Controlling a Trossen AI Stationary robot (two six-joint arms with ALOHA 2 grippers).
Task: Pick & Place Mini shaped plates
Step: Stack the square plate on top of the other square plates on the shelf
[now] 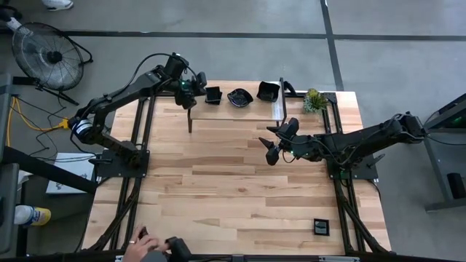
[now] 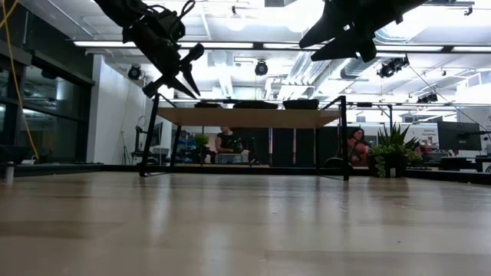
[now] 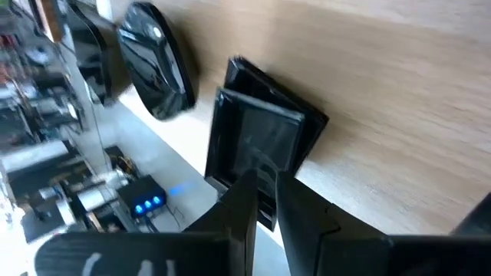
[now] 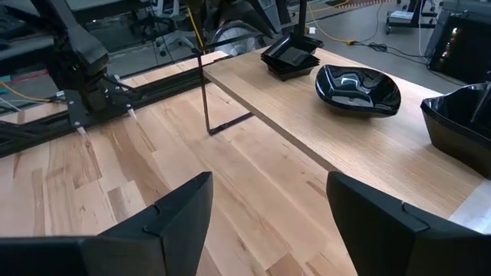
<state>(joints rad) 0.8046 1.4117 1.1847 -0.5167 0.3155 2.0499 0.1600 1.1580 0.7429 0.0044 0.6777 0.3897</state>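
Looking at the high view, the left gripper (image 1: 198,86) is up around 11 o'clock, right beside the stack of square plates (image 1: 212,94) on the raised shelf (image 1: 240,115). Its wrist cam shows the fingers (image 3: 245,203) nearly together over the stack's near edge, but I can't tell if they're pinching a plate or just touching it. Next along the shelf toward 12 o'clock sit the wavy-edged plate (image 1: 239,97) and a deeper dark dish (image 1: 268,91), w/ the little plant (image 1: 314,100) at about 1 o'clock. Right gripper (image 1: 270,143) hangs near center, claw spread wide, holding nothing. One small square plate (image 1: 321,227) sits alone at 5 o'clock. So imo early days, most plates are on the shelf.
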